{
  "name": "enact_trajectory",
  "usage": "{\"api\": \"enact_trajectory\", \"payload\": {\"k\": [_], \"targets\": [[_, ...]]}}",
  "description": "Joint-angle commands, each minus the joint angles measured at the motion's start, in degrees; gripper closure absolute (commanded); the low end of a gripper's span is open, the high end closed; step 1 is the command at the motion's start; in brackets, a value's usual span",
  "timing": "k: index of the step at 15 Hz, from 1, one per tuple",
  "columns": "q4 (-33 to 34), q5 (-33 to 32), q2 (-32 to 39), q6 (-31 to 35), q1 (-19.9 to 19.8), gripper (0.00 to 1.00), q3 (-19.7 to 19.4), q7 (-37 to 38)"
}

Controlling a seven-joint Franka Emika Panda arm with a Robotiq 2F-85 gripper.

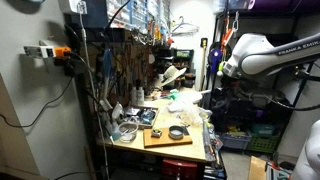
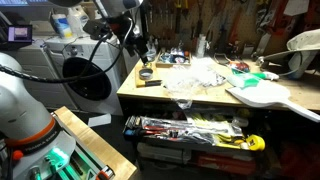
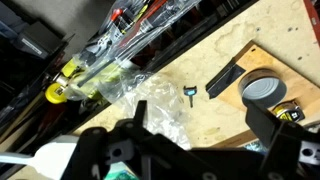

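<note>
My gripper [image 3: 198,113] is open and empty, its two dark fingers wide apart above the plywood bench top [image 3: 215,125]. In an exterior view it [image 2: 143,50] hangs over the bench's left end, high above and off to the side of a grey metal tin [image 2: 146,72]. In the wrist view the tin [image 3: 264,90] lies on a wooden board [image 3: 262,58] beside a black flat bar [image 3: 224,78]. A small dark key-like piece [image 3: 190,95] lies on the bench next to crumpled clear plastic bags [image 3: 150,100]. The tin also shows on the board in an exterior view [image 1: 176,131].
Clear plastic bags [image 2: 195,75] cover the bench middle. A white dustpan [image 2: 262,95] lies at its right. An open drawer of tools [image 2: 190,130] sits below the bench edge, with a yellow tool [image 3: 60,92]. A pegboard wall of tools [image 1: 125,55] stands behind.
</note>
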Motion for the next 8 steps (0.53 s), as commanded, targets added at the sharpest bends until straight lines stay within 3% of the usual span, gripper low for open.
{"api": "enact_trajectory", "payload": {"k": [1, 8], "targets": [[-1.1, 0.2, 0.1, -0.5, -0.2, 0.00, 0.2, -0.2], [-3.0, 0.3, 1.0, -0.5, -0.2, 0.00, 0.3, -0.2]]}}
